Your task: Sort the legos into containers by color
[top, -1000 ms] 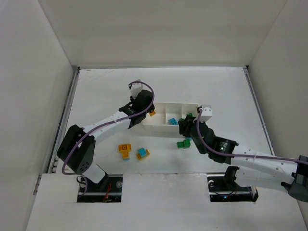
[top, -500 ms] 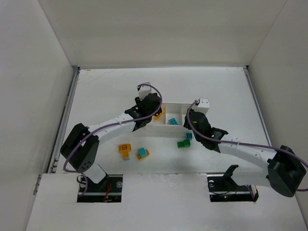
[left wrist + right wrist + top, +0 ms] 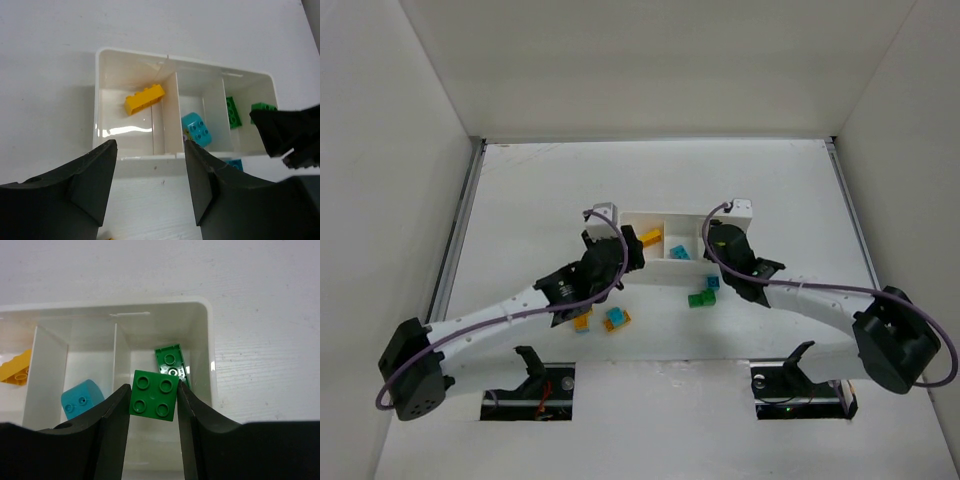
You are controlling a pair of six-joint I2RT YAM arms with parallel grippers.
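The white tray (image 3: 660, 213) has three compartments. A yellow brick (image 3: 145, 98) lies in the left one, a cyan brick (image 3: 196, 130) in the middle one and a green brick (image 3: 172, 364) in the right one. My right gripper (image 3: 153, 401) is shut on a green square brick (image 3: 153, 394) and holds it above the right compartment. It also shows in the top view (image 3: 713, 250). My left gripper (image 3: 150, 170) is open and empty, just in front of the tray's near wall, and shows in the top view (image 3: 628, 260).
Loose bricks lie on the table in front of the tray: a green one (image 3: 699, 298), a cyan one (image 3: 713, 283), a cyan-and-orange one (image 3: 617, 319) and an orange one (image 3: 582, 321) partly under my left arm. White walls enclose the table.
My left gripper has let the yellow brick go in the left compartment and pulled back toward me. My right gripper has carried the green brick down over the right compartment.
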